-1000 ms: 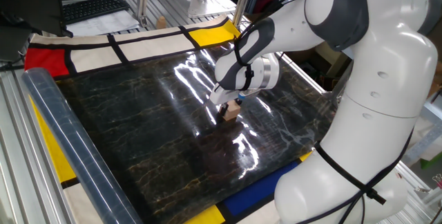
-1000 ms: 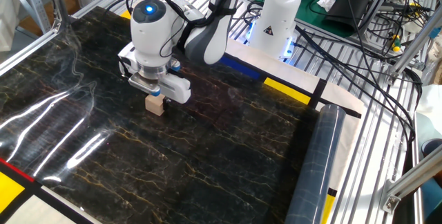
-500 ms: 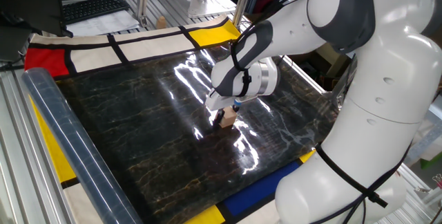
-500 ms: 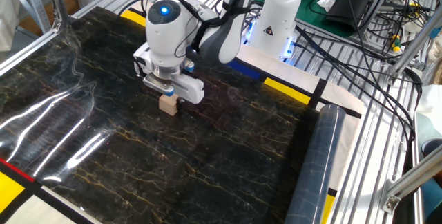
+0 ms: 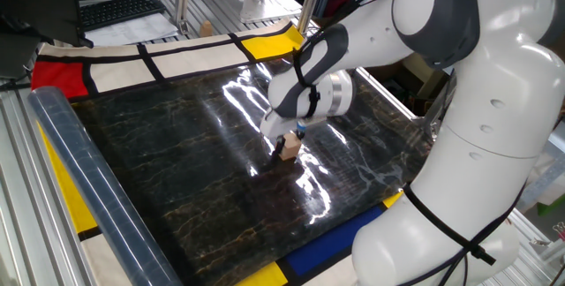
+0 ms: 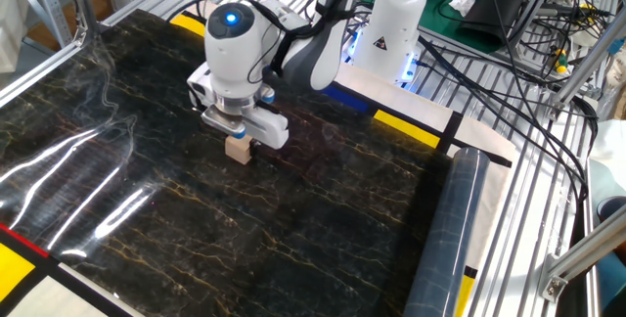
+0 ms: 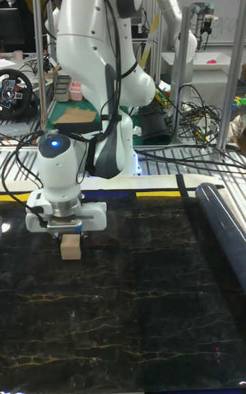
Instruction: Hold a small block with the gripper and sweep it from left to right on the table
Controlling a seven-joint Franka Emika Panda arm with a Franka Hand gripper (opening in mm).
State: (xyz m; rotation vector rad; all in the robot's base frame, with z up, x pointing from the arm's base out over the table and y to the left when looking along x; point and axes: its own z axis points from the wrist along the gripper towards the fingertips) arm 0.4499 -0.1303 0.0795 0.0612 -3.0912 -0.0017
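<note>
The small block (image 5: 289,149) (image 6: 239,150) (image 7: 69,247) is a light tan wooden cube resting on the glossy black marble table (image 5: 177,171) (image 6: 245,229) (image 7: 137,298). My gripper (image 5: 288,141) (image 6: 240,140) (image 7: 68,235) points straight down and is shut on the block's top. The dark fingers are mostly hidden by the white housing and the block. In the tall fixed view the block sits at the left of the table, under the wrist with its blue light.
A dark rolled sheet (image 5: 79,180) (image 6: 445,239) (image 7: 222,223) lies along one table edge. Yellow (image 5: 269,43), red (image 5: 55,74) and blue (image 5: 344,233) panels border the marble. Cables and aluminium framing (image 6: 548,112) surround the table.
The gripper slid with the block a short way across the table over the last second, rightward in the other fixed view. The last half second shows almost no motion.
</note>
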